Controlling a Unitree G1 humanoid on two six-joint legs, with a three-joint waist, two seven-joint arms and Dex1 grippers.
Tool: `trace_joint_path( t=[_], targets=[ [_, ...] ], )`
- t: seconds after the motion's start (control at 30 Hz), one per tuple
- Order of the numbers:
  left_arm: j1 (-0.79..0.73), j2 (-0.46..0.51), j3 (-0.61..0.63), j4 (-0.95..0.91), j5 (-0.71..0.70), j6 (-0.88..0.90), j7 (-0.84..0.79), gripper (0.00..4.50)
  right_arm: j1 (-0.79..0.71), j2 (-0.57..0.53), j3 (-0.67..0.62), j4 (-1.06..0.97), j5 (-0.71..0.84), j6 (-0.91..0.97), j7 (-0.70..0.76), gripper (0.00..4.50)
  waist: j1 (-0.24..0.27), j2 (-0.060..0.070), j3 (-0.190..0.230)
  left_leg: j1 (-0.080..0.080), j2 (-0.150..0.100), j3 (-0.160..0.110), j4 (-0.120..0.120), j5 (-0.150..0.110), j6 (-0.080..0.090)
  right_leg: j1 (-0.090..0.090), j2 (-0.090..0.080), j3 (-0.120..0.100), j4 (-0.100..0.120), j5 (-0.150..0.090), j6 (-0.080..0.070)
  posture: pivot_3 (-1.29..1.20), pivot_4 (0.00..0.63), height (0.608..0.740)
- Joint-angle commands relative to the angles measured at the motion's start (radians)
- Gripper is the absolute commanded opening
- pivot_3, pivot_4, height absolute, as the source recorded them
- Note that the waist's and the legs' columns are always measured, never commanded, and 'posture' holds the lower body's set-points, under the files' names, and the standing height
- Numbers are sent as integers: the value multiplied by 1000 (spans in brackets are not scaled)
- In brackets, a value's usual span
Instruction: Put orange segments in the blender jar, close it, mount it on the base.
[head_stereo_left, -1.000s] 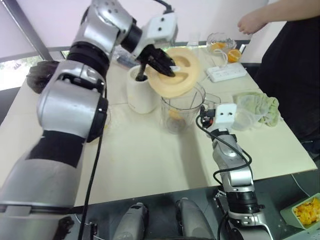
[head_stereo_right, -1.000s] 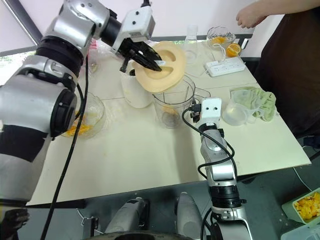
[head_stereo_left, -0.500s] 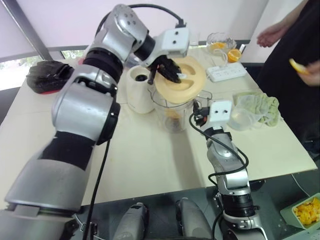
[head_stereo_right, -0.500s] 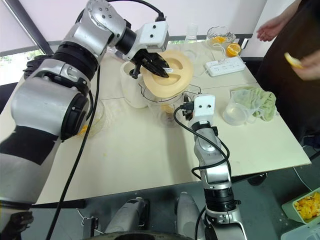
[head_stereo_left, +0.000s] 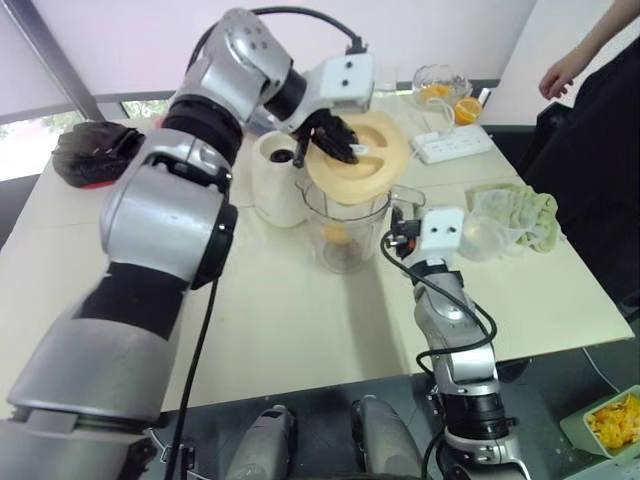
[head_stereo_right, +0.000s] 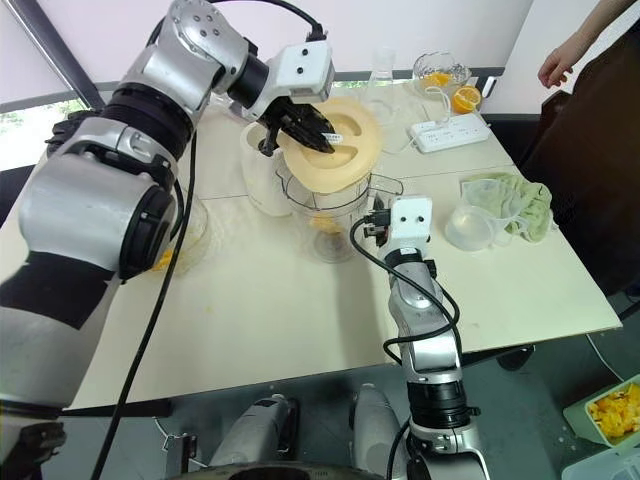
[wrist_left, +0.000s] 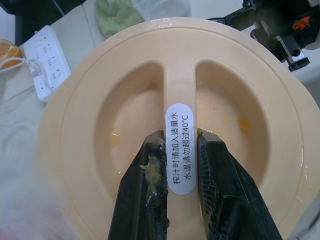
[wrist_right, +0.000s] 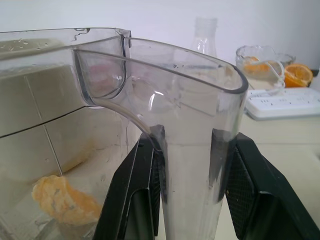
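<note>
Your left claw (wrist_left: 172, 145) is pinched on the crossbar of the cream lid (head_stereo_left: 372, 168), holding it tilted over the mouth of the jar (head_stereo_left: 345, 230). It is perhaps touching the rim, hard to tell. Your right claw (wrist_right: 192, 150) clamps the jar's handle. The jar stands on the tabletop (head_stereo_left: 280, 310), an orange segment (wrist_right: 62, 200) at its bottom.
</note>
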Motion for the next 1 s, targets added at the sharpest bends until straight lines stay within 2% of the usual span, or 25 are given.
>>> trace_joint_path(
  t=[0.03, 0.33, 0.53, 0.8, 0.83, 1.0],
  targets=[
    [-15, 26, 13, -10, -3, 13, -32, 254, -4, 13, -6, -30, 19, -34, 8, 1511, 0, 0, 0, 0, 0, 0, 0, 0, 0, 0, 0, 0, 0, 0, 0, 0, 150, 740],
    [38, 34, -9, -13, 15, 5, -107, 254, -4, 14, -1, -29, 15, -37, 14, 1511, 0, 0, 0, 0, 0, 0, 0, 0, 0, 0, 0, 0, 0, 0, 0, 0, 150, 740],
    [74, 18, -19, -15, 25, -14, -95, 254, 10, 15, 3, -55, 23, -21, 29, 1511, 0, 0, -1, 0, 0, 0, 0, 0, 0, 0, 0, 0, 1, 0, 0, 0, 150, 740],
    [82, -2, -30, -16, 33, -46, -116, 254, 68, 10, 37, -174, 145, 49, 161, 1511, -3, 1, -2, 0, 0, 0, 1, 0, 0, 0, 0, 0, 2, 0, 0, 0, 150, 740],
    [116, 3, -34, -95, 31, -9, -130, 254, 73, 8, 42, -185, 159, 59, 178, 1511, -5, 1, -2, 1, 0, 0, 1, 0, 0, 0, 1, 0, 2, 0, 0, 0, 150, 740],
    [91, -6, -29, -26, 35, -52, -143, 254, 74, 8, 49, -202, 178, 85, 211, 1511, -19, 3, -3, 1, 1, 0, 0, 0, 0, 0, 1, 0, 2, 0, 0, 0, 150, 740]
  ],
)
